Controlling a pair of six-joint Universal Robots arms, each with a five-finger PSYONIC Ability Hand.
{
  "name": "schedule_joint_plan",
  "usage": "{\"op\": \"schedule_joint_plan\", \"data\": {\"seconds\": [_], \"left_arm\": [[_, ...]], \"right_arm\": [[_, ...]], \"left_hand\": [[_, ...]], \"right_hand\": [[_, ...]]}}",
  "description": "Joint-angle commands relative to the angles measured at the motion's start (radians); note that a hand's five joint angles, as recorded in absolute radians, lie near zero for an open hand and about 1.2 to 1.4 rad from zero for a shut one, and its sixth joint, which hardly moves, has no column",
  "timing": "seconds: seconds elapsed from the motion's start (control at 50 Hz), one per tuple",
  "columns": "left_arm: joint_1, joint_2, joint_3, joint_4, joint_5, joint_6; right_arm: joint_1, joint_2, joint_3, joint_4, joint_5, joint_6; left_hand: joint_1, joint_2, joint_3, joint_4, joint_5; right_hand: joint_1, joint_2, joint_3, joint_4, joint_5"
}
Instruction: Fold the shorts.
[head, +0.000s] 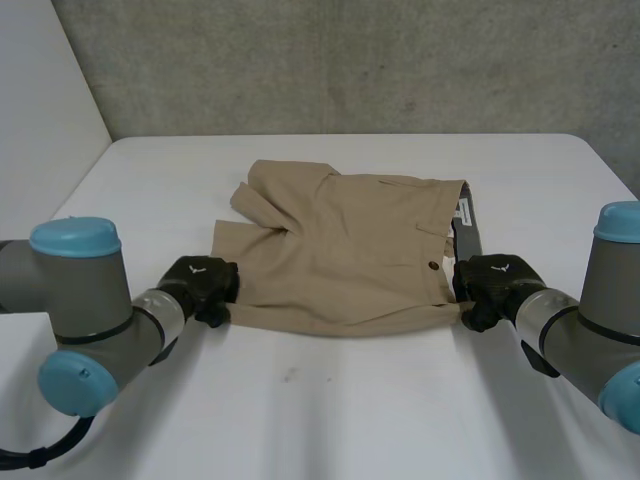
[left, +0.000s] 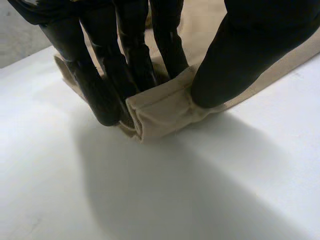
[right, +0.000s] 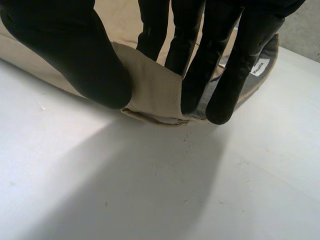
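Note:
Tan shorts (head: 340, 250) lie flat in the middle of the white table, waistband to the right, legs to the left. My left hand (head: 200, 285) is at the near left corner, on the leg hem; in its wrist view the fingers (left: 107, 85) and thumb pinch the hem of the shorts (left: 160, 107). My right hand (head: 495, 285) is at the near right corner by the waistband; in its wrist view the thumb and fingers (right: 200, 75) pinch the folded edge of the shorts (right: 152, 90).
The white table (head: 330, 400) has bare surface in front of the shorts and on both sides. A grey wall stands behind the table's far edge. A white label (right: 260, 67) shows inside the grey waistband lining.

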Motion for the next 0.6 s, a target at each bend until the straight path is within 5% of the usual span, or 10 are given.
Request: {"op": "schedule_joint_plan", "data": {"seconds": [0.02,0.3,0.4,0.6], "left_arm": [[0.000,0.076,-0.045,0.008,-0.017,-0.002],[0.005,0.140,-0.110,0.005,-0.017,-0.001],[-0.003,0.191,-0.137,0.010,-0.014,-0.001],[-0.006,0.212,-0.146,0.023,-0.014,-0.002]], "right_arm": [[0.001,-0.001,0.000,0.000,0.004,-0.014],[0.004,-0.015,-0.008,0.031,-0.005,-0.087],[-0.005,-0.078,0.002,0.074,-0.007,-0.210],[-0.004,-0.165,0.060,0.064,-0.056,-0.428]], "left_hand": [[0.428,0.218,0.217,0.196,0.215],[0.478,0.267,0.267,0.246,0.264],[0.478,0.267,0.267,0.246,0.264],[0.478,0.267,0.267,0.246,0.264]], "right_hand": [[0.418,0.217,0.210,0.204,0.228],[0.416,0.215,0.208,0.202,0.226],[-0.279,-0.480,-0.487,-0.493,-0.469],[-0.344,-0.545,-0.553,-0.558,-0.534]]}}
